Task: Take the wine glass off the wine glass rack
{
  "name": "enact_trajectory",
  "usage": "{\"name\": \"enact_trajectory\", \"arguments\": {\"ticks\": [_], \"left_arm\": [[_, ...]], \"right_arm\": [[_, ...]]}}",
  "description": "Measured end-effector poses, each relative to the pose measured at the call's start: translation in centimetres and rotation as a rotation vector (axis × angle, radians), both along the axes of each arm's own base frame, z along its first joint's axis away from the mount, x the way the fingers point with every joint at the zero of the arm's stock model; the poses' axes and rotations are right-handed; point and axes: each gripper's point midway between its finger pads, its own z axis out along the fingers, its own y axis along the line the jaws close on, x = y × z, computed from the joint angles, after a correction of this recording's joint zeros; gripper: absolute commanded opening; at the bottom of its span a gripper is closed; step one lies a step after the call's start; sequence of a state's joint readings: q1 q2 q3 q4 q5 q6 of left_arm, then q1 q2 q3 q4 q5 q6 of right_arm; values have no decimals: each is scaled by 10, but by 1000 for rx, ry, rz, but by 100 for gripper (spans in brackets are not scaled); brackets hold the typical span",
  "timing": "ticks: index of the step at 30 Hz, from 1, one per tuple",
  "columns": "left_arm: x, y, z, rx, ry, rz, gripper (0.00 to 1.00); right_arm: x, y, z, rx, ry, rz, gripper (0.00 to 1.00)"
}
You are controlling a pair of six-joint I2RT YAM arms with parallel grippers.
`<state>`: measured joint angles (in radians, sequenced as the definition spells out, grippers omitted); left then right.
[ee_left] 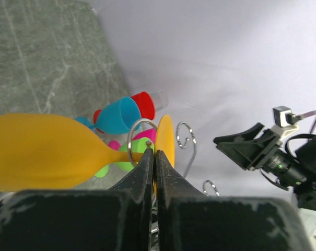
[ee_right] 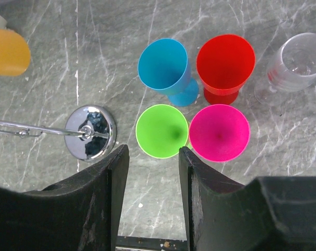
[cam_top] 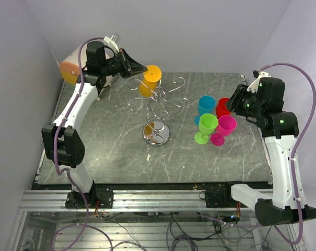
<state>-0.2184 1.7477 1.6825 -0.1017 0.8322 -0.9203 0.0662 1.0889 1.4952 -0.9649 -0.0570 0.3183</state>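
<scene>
The orange wine glass (cam_top: 150, 80) hangs tilted on a curled arm at the back left of the silver wire wine glass rack (cam_top: 159, 102), which stands on a round chrome base (cam_top: 156, 134). My left gripper (cam_top: 142, 68) is shut on the edge of the glass's foot. In the left wrist view the gripper (ee_left: 153, 154) pinches the edge of the orange foot (ee_left: 165, 138), and the stem runs through a wire ring (ee_left: 131, 137). My right gripper (cam_top: 232, 104) is open and empty, hovering over the coloured cups (ee_right: 153, 157).
Blue (cam_top: 206, 104), red (cam_top: 223, 106), green (cam_top: 207, 124) and pink (cam_top: 225, 125) cups stand together right of the rack. A clear glass (ee_right: 296, 65) stands beside the red cup. Purple walls close in the table at the back and sides.
</scene>
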Motion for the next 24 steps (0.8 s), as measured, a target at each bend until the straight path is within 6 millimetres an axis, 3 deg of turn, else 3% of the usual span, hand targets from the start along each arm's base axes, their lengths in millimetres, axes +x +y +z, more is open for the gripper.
{"name": "enact_trajectory", "arguments": {"ticks": [10, 24], "left_arm": [[-3, -7, 19, -178, 54, -30, 7], [8, -8, 23, -179, 49, 1, 7]], "right_arm": [[2, 2, 3, 15, -13, 3, 42], [2, 5, 15, 24, -43, 15, 41]]}}
